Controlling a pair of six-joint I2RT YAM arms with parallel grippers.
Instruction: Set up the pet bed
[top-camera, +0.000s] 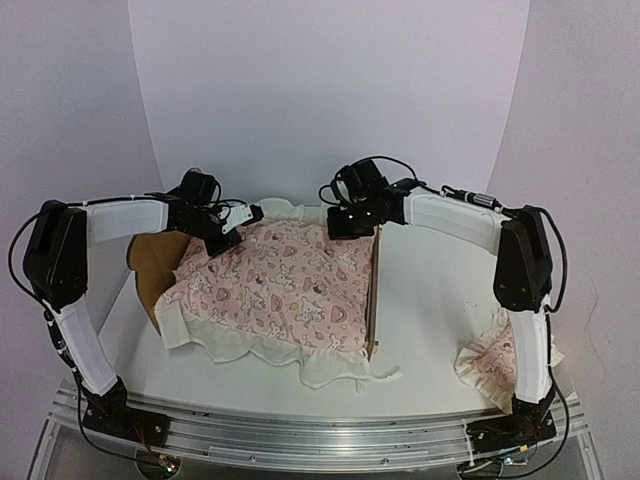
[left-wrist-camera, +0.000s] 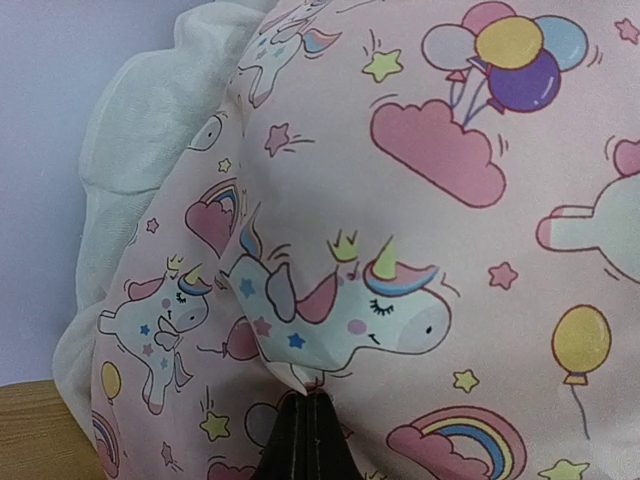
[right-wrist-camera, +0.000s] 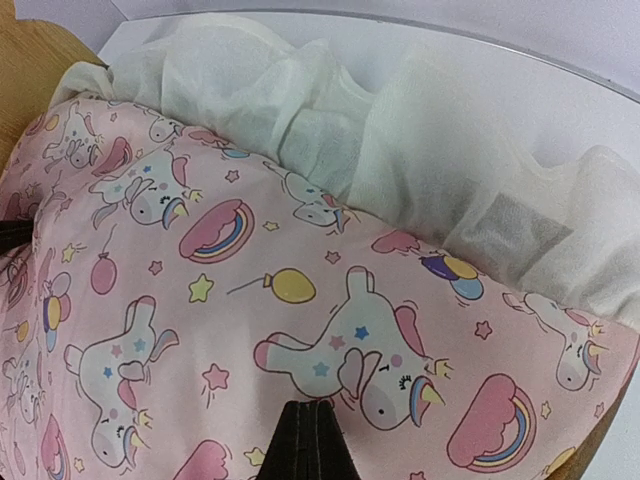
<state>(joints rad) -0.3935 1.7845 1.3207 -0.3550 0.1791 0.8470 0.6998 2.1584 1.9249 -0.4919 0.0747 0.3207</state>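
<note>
The pet bed's plywood frame shows as a headboard (top-camera: 150, 265) at the left and a side rail (top-camera: 375, 290) at the right. Its fabric base is hidden under the pink unicorn-print cover (top-camera: 285, 285) with cream ruffles, which is draped over the frame. My left gripper (top-camera: 225, 235) is at the cover's far left part, shut (left-wrist-camera: 308, 395) on a pinched fold of the cover (left-wrist-camera: 420, 200). My right gripper (top-camera: 345, 225) is at the cover's far right part, shut (right-wrist-camera: 320, 405) with its tips in the cover (right-wrist-camera: 250, 250). Wood shows at the edge of the left wrist view (left-wrist-camera: 40, 430) and the right wrist view (right-wrist-camera: 30, 60).
A small pink ruffled pillow (top-camera: 495, 365) lies at the near right beside the right arm's base. The cover's cream ruffle (top-camera: 330, 365) hangs over the bed's near side onto the white table (top-camera: 430, 300). White walls stand close behind and at both sides.
</note>
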